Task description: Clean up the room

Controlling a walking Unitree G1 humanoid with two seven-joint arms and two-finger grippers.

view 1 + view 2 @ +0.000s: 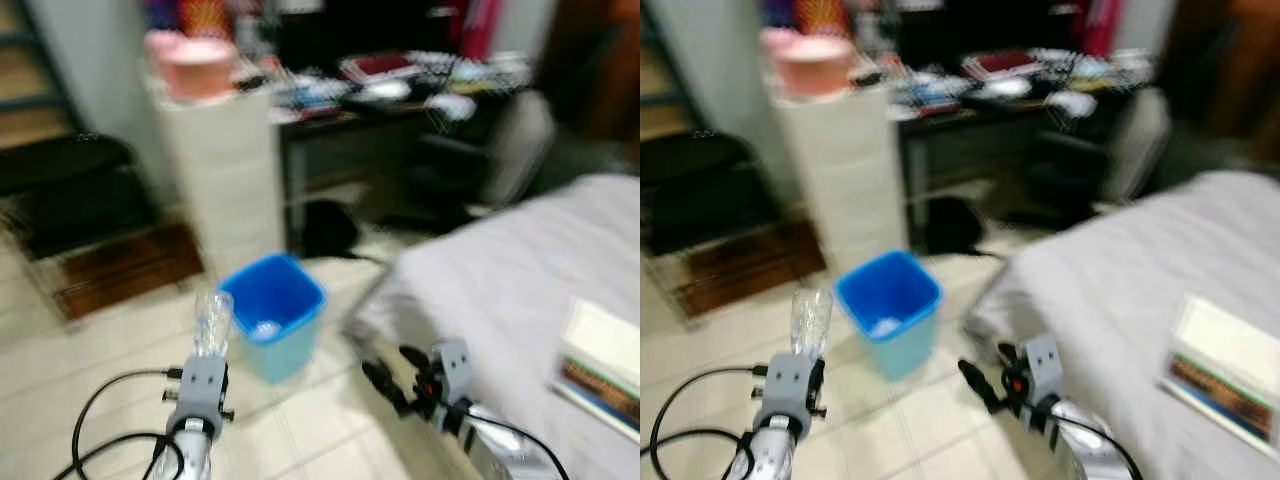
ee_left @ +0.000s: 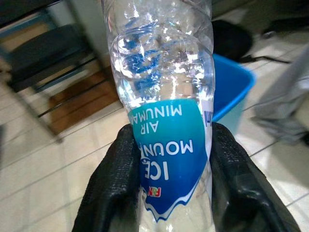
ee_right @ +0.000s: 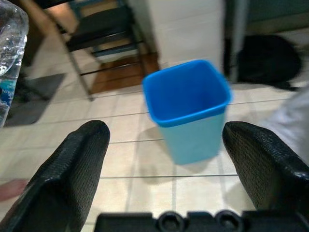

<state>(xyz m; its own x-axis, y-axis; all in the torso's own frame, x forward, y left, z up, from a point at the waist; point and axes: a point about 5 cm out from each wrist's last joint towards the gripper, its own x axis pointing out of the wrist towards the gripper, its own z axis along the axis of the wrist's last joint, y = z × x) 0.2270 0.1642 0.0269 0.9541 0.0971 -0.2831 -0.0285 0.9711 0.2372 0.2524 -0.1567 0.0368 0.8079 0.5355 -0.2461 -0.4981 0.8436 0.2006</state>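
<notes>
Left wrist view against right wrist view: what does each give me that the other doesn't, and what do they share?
Left wrist alone: the left hand shut on the water bottle, its teal label reading ICE MOUN and AIR MINUM.

Right wrist alone: the right hand open with nothing between its fingers, and the whole blue bin standing on the tiled floor.

Both: the bottle, the blue bin, the black chair and the tiles.

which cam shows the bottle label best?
Left wrist view: the bottle sits sharp between the left gripper's fingers, label readable. Both eye views show it small and blurred; the right wrist view catches just its edge.
</notes>
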